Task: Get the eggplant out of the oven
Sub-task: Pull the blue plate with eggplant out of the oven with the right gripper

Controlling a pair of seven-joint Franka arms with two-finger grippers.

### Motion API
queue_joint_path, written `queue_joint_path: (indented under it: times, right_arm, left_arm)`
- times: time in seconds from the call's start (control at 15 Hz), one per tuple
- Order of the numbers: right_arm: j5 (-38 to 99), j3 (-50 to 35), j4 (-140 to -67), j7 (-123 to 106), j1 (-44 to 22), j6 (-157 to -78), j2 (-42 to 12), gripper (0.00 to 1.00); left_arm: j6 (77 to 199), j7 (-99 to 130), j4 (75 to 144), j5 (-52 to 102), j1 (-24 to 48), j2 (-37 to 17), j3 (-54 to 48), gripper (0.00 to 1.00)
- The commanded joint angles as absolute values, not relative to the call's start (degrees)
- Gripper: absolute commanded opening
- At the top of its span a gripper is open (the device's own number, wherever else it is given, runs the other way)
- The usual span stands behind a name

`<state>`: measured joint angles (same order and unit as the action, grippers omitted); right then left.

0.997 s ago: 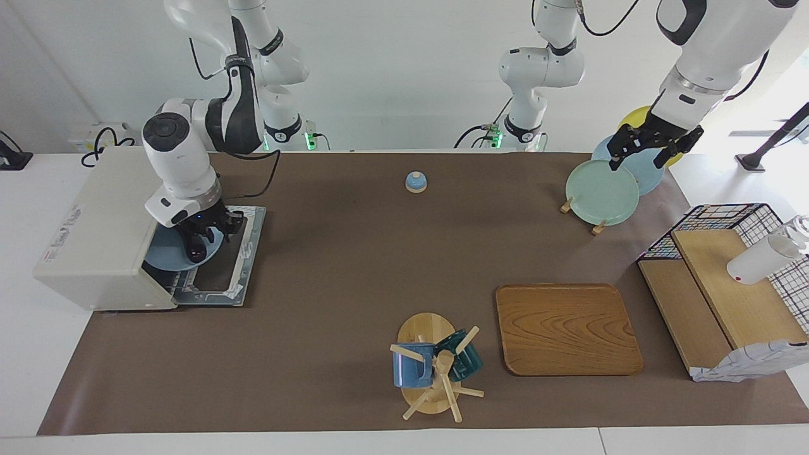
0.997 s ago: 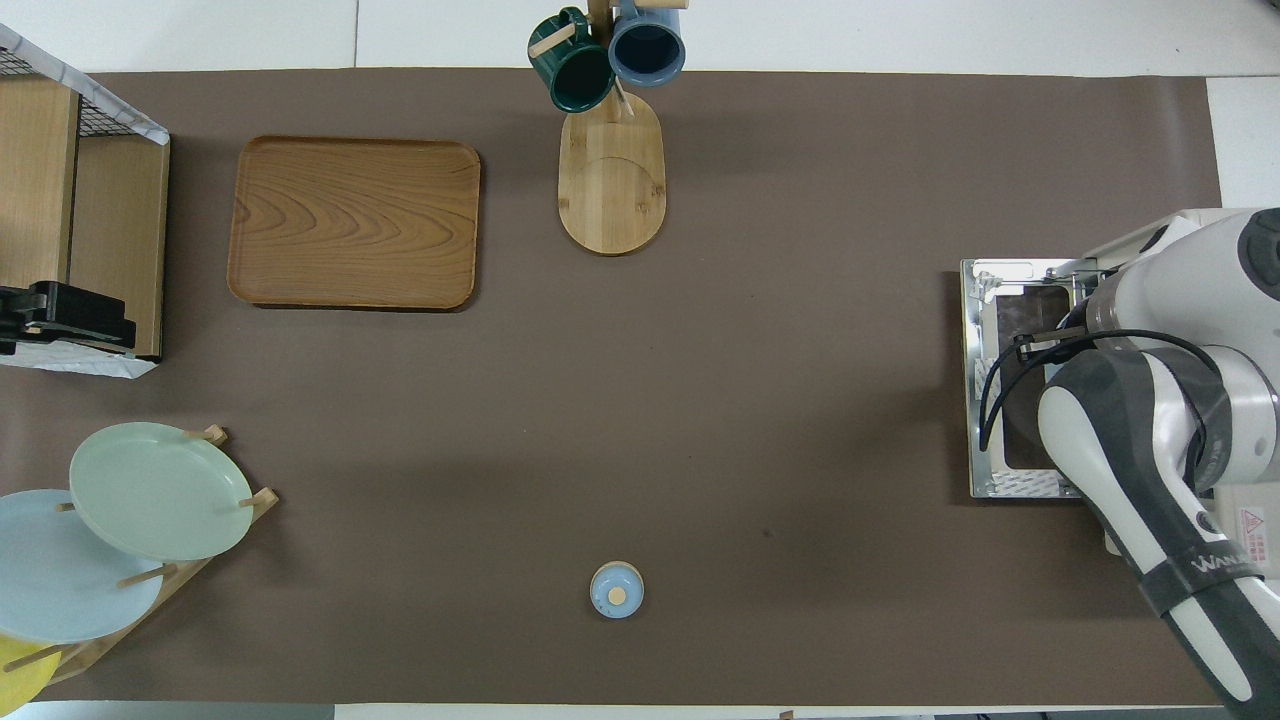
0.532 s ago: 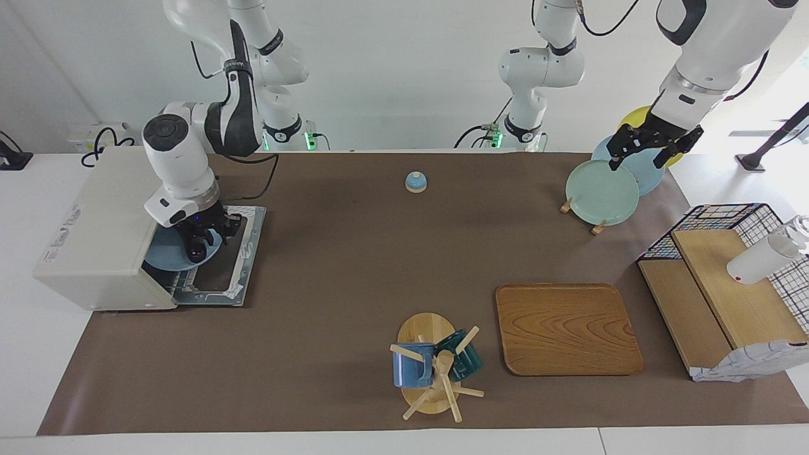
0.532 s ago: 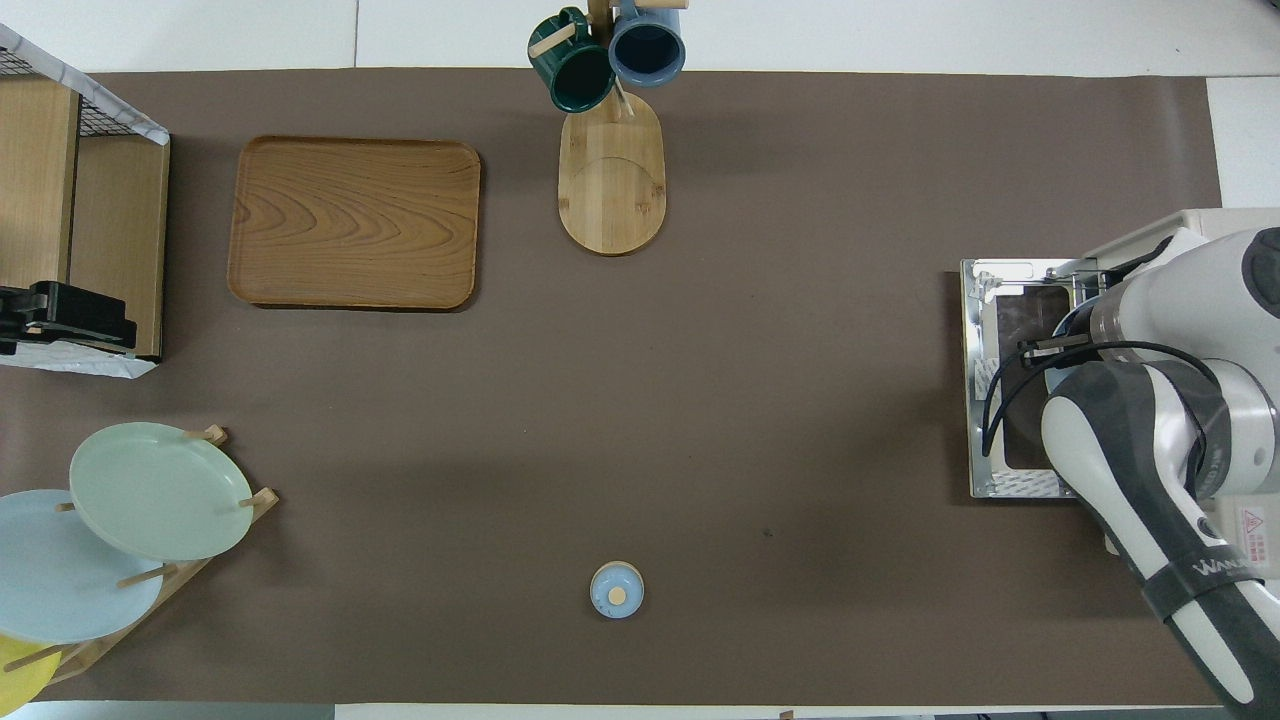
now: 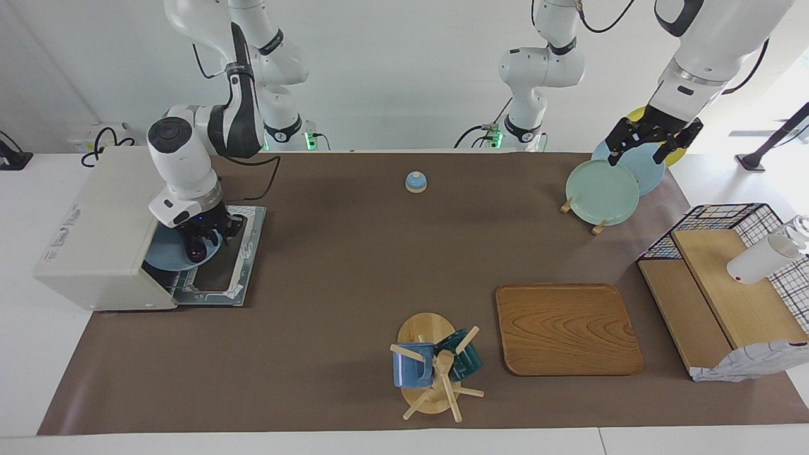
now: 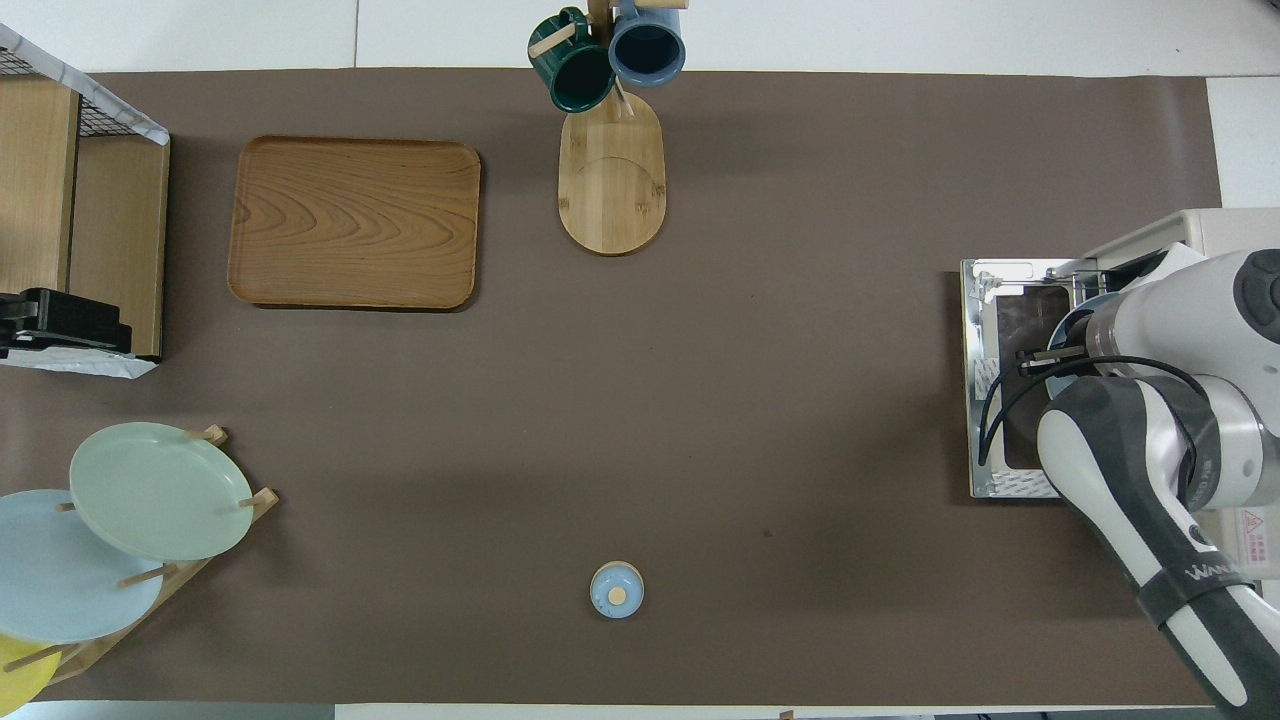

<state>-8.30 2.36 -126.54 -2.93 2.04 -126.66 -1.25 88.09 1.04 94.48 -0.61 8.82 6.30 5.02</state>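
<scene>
Left end effector (image 5: 651,142) had risen slightly, released, waiting over the plate rack (image 5: 597,227) at two o'clock. Right end effector (image 5: 201,239) hung at the oven (image 5: 95,234) mouth, nine o'clock, over the eggplant (image 5: 196,254) on a blue plate (image 5: 161,256). I could not tell whether it gripped. Oven door (image 5: 243,259) lay flat, giving access.

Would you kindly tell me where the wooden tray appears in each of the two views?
Facing view: the wooden tray lies low, right of centre, beside the mug stand.
Overhead view: the wooden tray lies high, left of centre.
Shared landmark: the mug stand, next to it in both views.
</scene>
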Motion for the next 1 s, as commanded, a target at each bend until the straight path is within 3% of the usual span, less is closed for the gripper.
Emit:
queue_joint_path:
  times: [0.0,0.07,0.4,0.6,0.93]
  right_arm:
    - [-8.96,1.93,-129.2,-4.22,3.34,-127.62,0.7,0.13]
    - [-8.96,1.93,-129.2,-4.65,3.34,-127.62,0.7,0.0]
    - [-8.96,1.85,-125.96,-6.94,2.64,-124.9,-0.09,0.0]
    - [-9.05,0.36,-119.82,-6.77,1.94,-117.89,-1.58,0.0]
    - [-8.96,-0.35,-112.33,3.14,-8.33,-108.65,-3.34,0.0]
  left_arm:
    - [87.45,0.88,95.54,-1.23,9.49,7.91,5.27,1.0]
    - [87.54,0.7,95.54,-1.23,9.41,7.91,5.27,1.0]
    - [87.8,0.62,95.62,-1.23,9.4,8.0,5.27,1.0]
    - [88.07,0.79,96.68,-1.23,9.41,8.52,5.19,1.0]
    - [88.15,0.7,97.21,-1.23,9.49,8.79,5.27,1.0]
